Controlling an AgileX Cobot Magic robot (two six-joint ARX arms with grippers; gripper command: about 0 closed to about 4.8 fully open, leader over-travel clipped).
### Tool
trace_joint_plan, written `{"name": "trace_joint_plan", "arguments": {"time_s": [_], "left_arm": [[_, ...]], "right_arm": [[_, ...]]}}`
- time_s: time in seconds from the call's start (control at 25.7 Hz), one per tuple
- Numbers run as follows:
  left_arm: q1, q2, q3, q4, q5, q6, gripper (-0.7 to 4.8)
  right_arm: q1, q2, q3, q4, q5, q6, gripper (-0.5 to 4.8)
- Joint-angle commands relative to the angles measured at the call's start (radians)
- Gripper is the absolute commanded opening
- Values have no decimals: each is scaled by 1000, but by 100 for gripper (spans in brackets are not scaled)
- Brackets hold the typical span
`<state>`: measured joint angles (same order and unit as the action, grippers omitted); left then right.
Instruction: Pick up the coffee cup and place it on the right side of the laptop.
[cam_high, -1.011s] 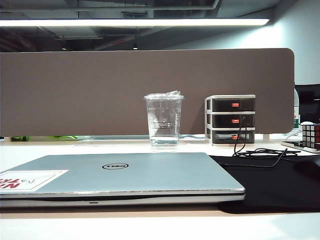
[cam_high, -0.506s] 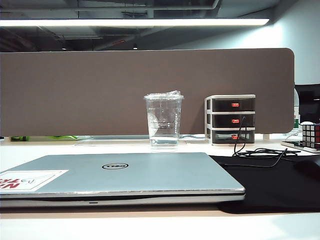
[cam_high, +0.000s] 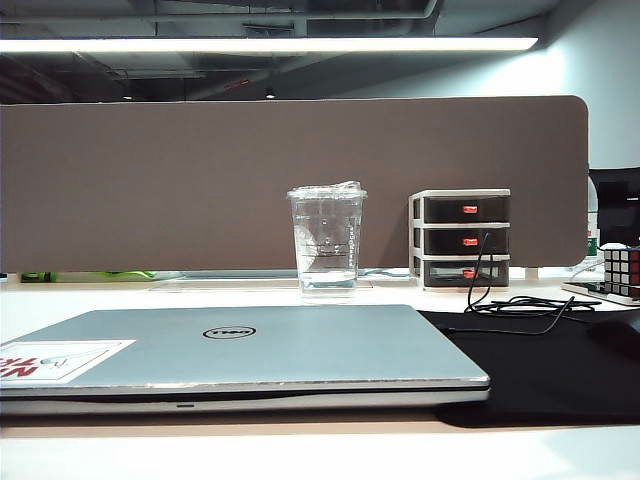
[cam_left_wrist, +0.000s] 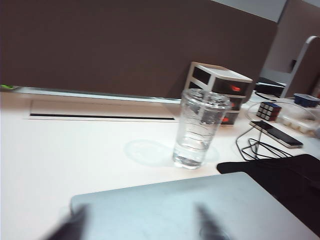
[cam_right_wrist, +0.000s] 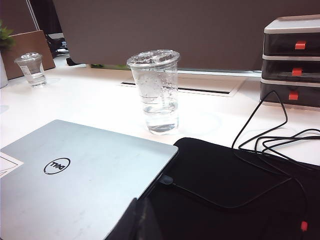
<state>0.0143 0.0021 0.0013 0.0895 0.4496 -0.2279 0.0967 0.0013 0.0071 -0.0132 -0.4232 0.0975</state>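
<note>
We see the coffee cup (cam_high: 327, 240) standing upright on the white desk (cam_high: 120, 298), just behind the closed laptop (cam_high: 260, 350) at its twelve o'clock. A drawer unit (cam_high: 462, 238) stands at the cup's three o'clock. Our left gripper (cam_left_wrist: 140, 225) hovers in front of the laptop, its blurred fingers (cam_left_wrist: 209, 225) spread apart and empty. Our right gripper (cam_right_wrist: 141, 220) shows only a dark tip at the laptop's edge; it is closed.
</note>
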Motion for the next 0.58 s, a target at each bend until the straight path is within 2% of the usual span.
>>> {"name": "trace_joint_plan", "arguments": {"time_s": [0.04,0.16,0.31,0.43,0.58], "left_arm": [[-40,0,6,13,-3,11,418],[-84,0,6,18,-20,11,466],[-117,1,6,20,-29,0,468],[-117,1,11,25,-65,-50,467],[-117,2,32,26,-63,-54,467]], "right_arm": [[0,-2,-5,21,-2,3,-1],[0,-2,-5,21,-2,3,-1],[0,-2,-5,20,-2,4,-1],[0,-2,-5,18,-2,4,-1],[1,-2,-5,18,-5,4,-1]]}}
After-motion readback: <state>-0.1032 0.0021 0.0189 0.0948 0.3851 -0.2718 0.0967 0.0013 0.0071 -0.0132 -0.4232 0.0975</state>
